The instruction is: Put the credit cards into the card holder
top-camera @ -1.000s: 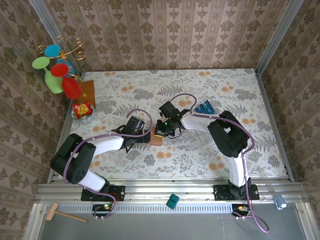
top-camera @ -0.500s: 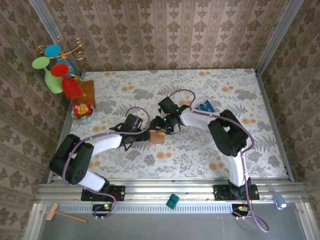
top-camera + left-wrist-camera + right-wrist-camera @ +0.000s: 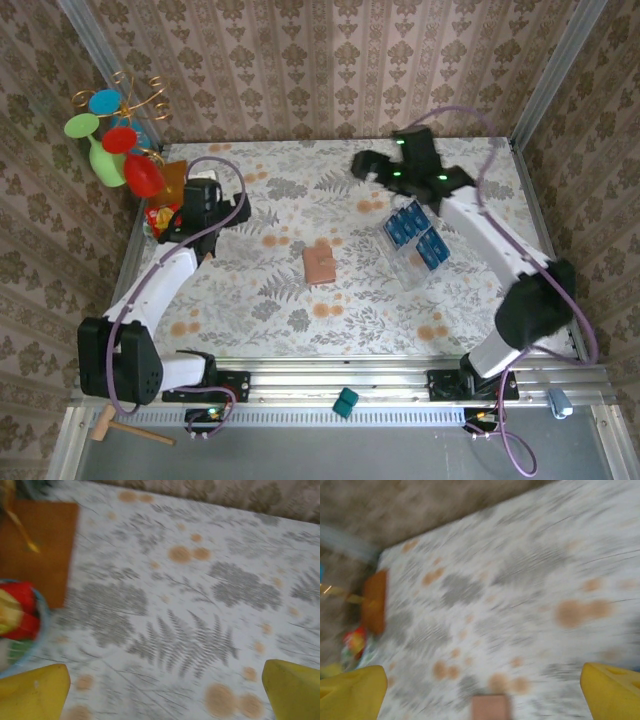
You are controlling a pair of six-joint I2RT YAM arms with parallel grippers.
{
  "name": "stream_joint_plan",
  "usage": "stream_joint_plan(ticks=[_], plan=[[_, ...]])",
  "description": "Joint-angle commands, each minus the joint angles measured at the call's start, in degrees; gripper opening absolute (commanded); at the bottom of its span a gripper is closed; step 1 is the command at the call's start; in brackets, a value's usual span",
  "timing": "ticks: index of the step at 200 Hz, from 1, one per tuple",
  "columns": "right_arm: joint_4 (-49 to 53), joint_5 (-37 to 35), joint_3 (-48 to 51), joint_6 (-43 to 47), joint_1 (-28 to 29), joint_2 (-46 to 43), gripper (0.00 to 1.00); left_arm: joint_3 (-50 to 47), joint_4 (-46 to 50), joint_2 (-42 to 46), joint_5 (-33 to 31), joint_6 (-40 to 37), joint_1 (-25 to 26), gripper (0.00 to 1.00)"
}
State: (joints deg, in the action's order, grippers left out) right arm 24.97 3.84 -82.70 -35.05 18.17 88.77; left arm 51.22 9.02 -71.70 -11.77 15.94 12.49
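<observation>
Two groups of glossy blue credit cards [image 3: 405,224] are held in a clear plastic tray [image 3: 409,270] on the right half of the worktop [image 3: 290,175]. How many cards there are cannot be told. The card holder [image 3: 320,266] is seen lying flat and shut near the middle of the worktop, well apart from the tray and touched by neither arm. Whether any card is inside it cannot be told. At the left edge a small blue-rimmed bowl [image 3: 163,221] is filled with red and yellow pieces. Just behind it an amber-orange square [image 3: 173,181] is laid flat, and an ornament of coloured discs [image 3: 112,130] is stood in the far left corner.

The left claw [image 3: 165,692] is held above the worktop near the bowl, its yellow fingers [image 3: 32,690] spread wide apart with nothing between them. The right claw [image 3: 481,690] is held over the far part of the worktop behind the tray, its fingers likewise wide apart and unloaded. The right wrist view is blurred.

The worktop is closed in by patterned walls on the left, far and right sides, and by a metal rail [image 3: 330,380] at the near edge. Bare floral surface is left all round the card holder. The tray is set well away from the right wall.
</observation>
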Motion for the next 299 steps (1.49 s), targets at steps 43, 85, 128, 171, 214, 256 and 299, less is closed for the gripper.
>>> stream_joint_plan(ticks=[43, 85, 128, 171, 214, 256, 299], plan=[[-18.48, -36.96, 27.92, 9.7, -10.67, -8.62, 1.0, -15.01, -23.33, 1.99, -10.86, -17.69, -7.9, 1.0], [-34.77, -39.93, 42.27, 18.88, -9.95, -9.77, 1.0, -24.15, -38.91, -3.9, -7.8, -21.0, -9.56, 1.0], [-49.77, -34.91, 49.77, 27.56, -6.84, -5.71, 1.0, -23.21, -42.46, -9.85, -3.57, -21.78, -8.35, 1.0], [-61.02, -33.19, 56.01, 33.46, -8.32, -8.44, 1.0, -22.32, -42.79, -10.85, 1.79, -19.33, -8.8, 1.0], [-71.09, -27.61, 58.36, 33.97, -10.57, -3.74, 1.0, -25.91, -53.43, -13.69, 5.66, -18.72, -10.53, 1.0], [-75.46, -13.36, 61.17, 31.33, -16.62, -1.92, 1.0, -28.48, -60.98, -17.5, 10.7, -19.99, -11.18, 1.0], [-75.31, -14.41, 60.07, 31.72, -16.16, -1.2, 1.0, -28.21, -60.39, -17.51, 11.77, -19.77, -11.71, 1.0]])
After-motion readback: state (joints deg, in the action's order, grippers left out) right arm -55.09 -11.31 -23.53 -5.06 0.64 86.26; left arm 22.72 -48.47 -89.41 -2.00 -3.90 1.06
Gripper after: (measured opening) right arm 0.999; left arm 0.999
